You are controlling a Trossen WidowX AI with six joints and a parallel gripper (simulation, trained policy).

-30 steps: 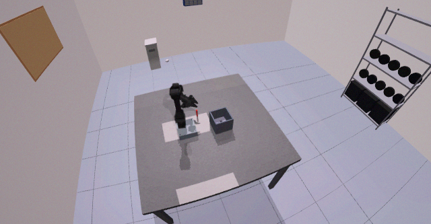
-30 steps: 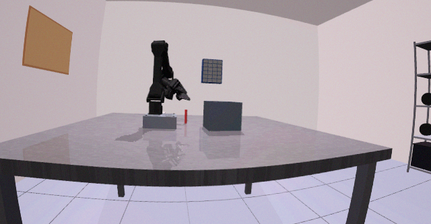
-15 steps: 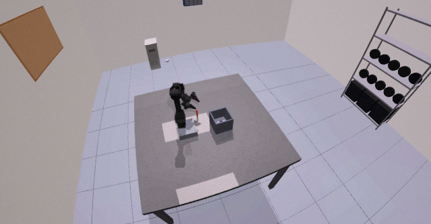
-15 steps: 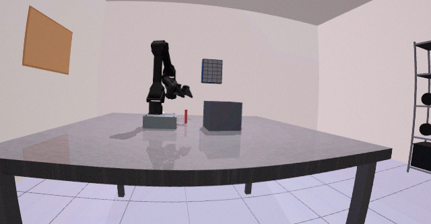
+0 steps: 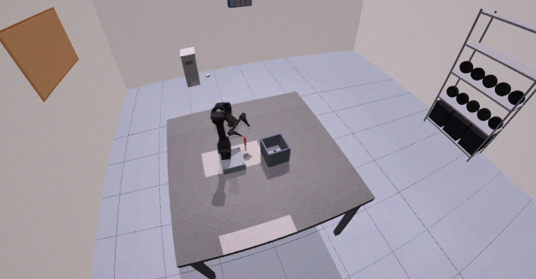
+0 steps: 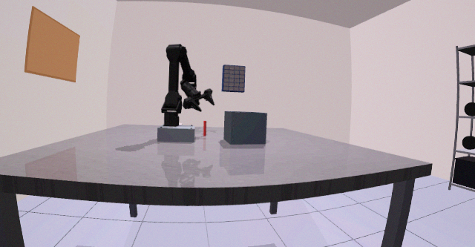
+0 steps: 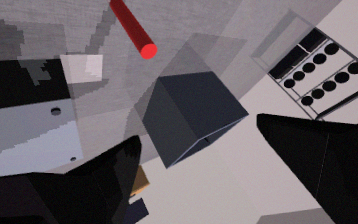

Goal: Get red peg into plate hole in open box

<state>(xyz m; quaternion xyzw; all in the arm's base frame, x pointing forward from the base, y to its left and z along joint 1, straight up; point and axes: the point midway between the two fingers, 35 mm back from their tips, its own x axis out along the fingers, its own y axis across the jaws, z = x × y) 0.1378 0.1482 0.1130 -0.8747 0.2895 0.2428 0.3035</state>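
Note:
The red peg [image 5: 244, 141] [image 6: 205, 128] [image 7: 134, 29] stands upright on the table, between the arm's base and the box. The dark open-topped box [image 5: 275, 158] [image 6: 245, 127] [image 7: 190, 105] stands to the right of the peg in the top and exterior views. In the top view part of a light plate [image 5: 271, 148] shows at its bottom; the hole is too small to make out clearly. My gripper [image 5: 249, 130] [image 6: 208, 107] [image 7: 197, 130] is wide open and empty. It hangs above the table, higher than the peg's top and apart from it. In the wrist view the peg lies beyond the fingertips, near the top edge.
The arm's grey base block [image 5: 234, 168] [image 6: 176, 134] [image 7: 30, 132] stands just left of the peg. The box's walls rise higher than the peg's top in the exterior view. The table [image 5: 318, 174] [image 6: 315, 158] carries pale light patches. A shelf rack [image 5: 461, 59] stands far right on the floor.

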